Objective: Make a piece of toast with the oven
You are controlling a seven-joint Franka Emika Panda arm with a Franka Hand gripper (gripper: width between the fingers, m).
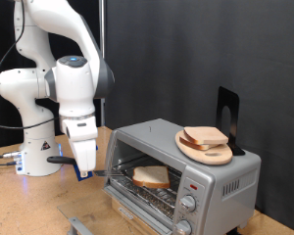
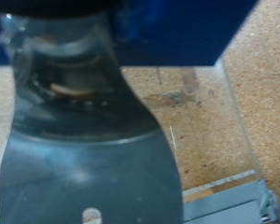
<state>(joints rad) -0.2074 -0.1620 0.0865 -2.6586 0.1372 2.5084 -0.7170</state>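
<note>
The silver-grey oven (image 1: pixel 225 179) stands at the exterior view's lower right with its front open. The piece of toast (image 1: pixel 151 176), pale with a tan crust, lies flat on the wire rack inside. My gripper (image 1: pixel 85 168) hangs just off the oven's left side, at about rack height and apart from the toast. In the wrist view a large blurred dark-grey spatula blade (image 2: pixel 84 140) fills most of the picture. Behind it a clear glass pane (image 2: pixel 201 103) lies over the tan table. The spatula is held between the fingers.
A round wooden plate (image 1: pixel 190 149) with other bread slices (image 1: pixel 206 135) sits on top of the oven. A black stand (image 1: pixel 227 110) rises behind it. The robot base (image 1: pixel 37 147) is at the left. A grey flat part (image 1: pixel 78 225) lies at the bottom edge.
</note>
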